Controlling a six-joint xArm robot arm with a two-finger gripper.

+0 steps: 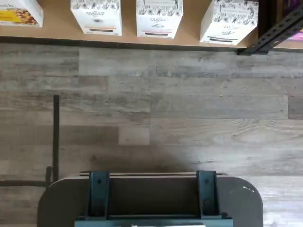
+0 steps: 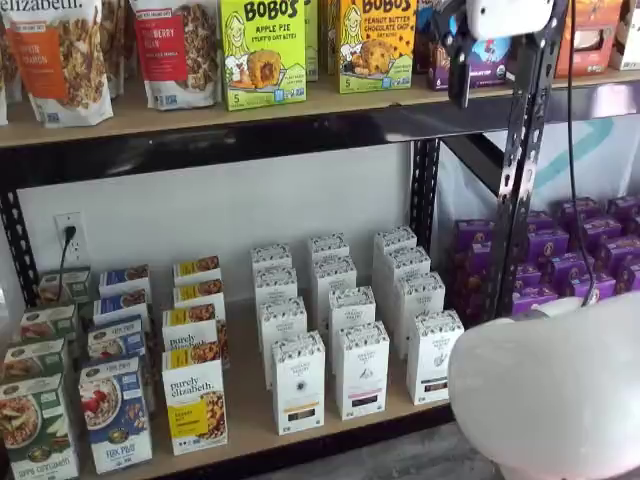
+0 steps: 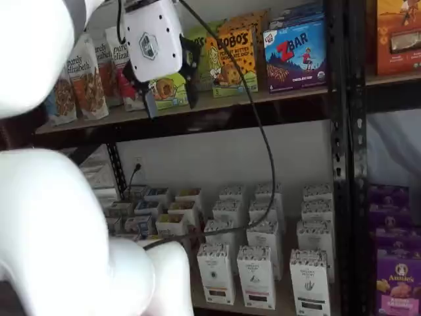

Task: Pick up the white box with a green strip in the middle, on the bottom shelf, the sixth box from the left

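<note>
The white box (image 1: 229, 21) with a dark greenish strip low on its front stands at the front of the rightmost white column on the bottom shelf (image 1: 57, 29). It shows in both shelf views (image 2: 434, 355) (image 3: 309, 282). To its left stand a like carton with a reddish strip (image 2: 361, 368) and one with a tan-yellow strip (image 2: 298, 382). My gripper (image 3: 170, 97) hangs high up at the level of the upper shelf, far above the box. A gap shows between its two black fingers and it is empty. In a shelf view one black finger (image 2: 461, 70) shows at the top.
A black perforated upright (image 2: 520, 160) stands right of the white cartons, with purple boxes (image 2: 570, 250) beyond it. Granola boxes (image 2: 195, 400) fill the shelf's left part. My white arm (image 2: 560, 390) blocks the foreground. A dark mount with teal brackets (image 1: 151, 198) shows in the wrist view.
</note>
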